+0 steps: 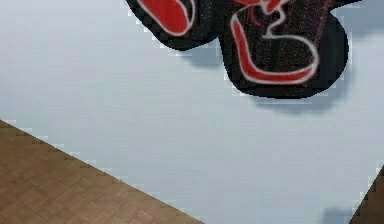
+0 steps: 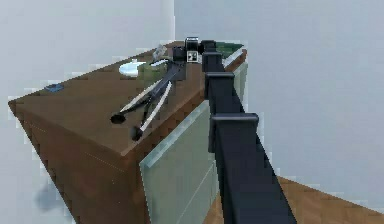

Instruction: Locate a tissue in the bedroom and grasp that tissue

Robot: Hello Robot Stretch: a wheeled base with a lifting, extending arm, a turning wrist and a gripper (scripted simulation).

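Observation:
A brown wooden dresser (image 2: 90, 110) with pale green drawer fronts stands against the white wall in the arm side view. On its top, toward the back, lies a small pale whitish thing (image 2: 130, 69), with a thin white stick (image 2: 160, 62) just to its right. The dark arm (image 2: 235, 140) rises from the bottom edge along the dresser's right end. My gripper (image 2: 128, 124) reaches left over the dresser top, its two thin fingers (image 2: 150, 98) slanting down toward the front edge. Only bare wood lies at the fingertips, so it holds nothing. The pale thing sits farther back than the fingertips.
A small grey-blue thing (image 2: 52, 88) lies near the dresser's left corner. Wooden floor (image 2: 330, 205) shows at the lower right. In the forward view a pale blue-white surface (image 1: 150, 100) carries two red-and-black things (image 1: 285, 50), with wooden floor (image 1: 50, 185) at the lower left.

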